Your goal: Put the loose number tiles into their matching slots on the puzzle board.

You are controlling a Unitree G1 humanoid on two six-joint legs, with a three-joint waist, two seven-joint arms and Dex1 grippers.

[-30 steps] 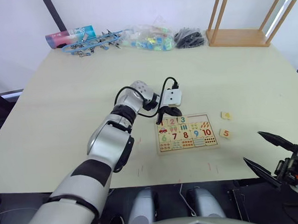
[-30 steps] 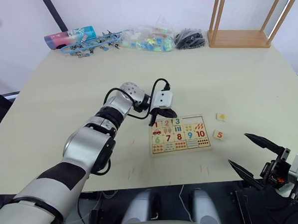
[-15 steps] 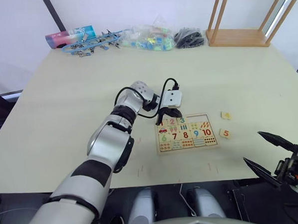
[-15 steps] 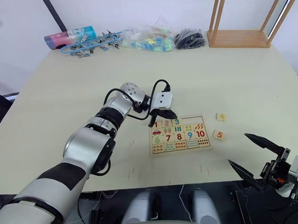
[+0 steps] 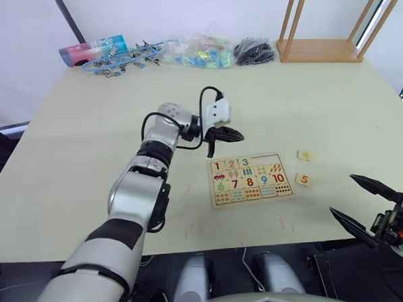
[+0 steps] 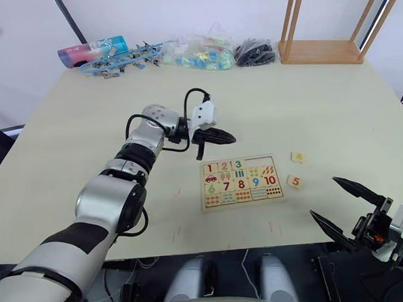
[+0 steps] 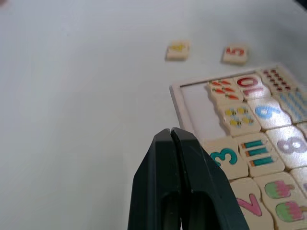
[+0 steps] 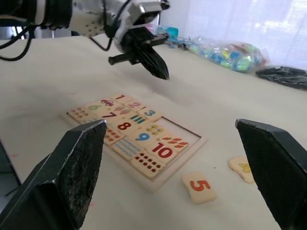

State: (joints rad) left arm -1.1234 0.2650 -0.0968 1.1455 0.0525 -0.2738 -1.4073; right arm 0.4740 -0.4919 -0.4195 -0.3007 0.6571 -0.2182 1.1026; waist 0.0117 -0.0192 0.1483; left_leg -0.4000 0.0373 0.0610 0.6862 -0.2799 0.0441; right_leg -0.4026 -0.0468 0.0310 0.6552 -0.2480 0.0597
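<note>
Here the left gripper [image 5: 232, 134] hovers just beyond the puzzle board [image 5: 252, 179], fingers pressed together, apparently empty. The right gripper [image 5: 366, 202] gapes wide near the table edge, beside loose tiles 4 [image 5: 305, 156] and 5 [image 5: 303, 180].

Setting: a test lab. Large plain table [image 5: 87, 164]; at its far edge, bagged props [image 5: 199, 51] and upturned stool [image 5: 324, 33].

Board [image 5: 251, 180]: pale wood, tiles faintly glossy (sheen on 8 and 9). Loose tiles 4 [image 5: 305, 156], 5 [image 5: 303, 180]: same wood. Table [image 5: 85, 130]: smooth, matt, cream. Left gripper [image 7: 180, 140]: black matt plastic. Stool [image 5: 321, 48]: varnished wood.
</note>
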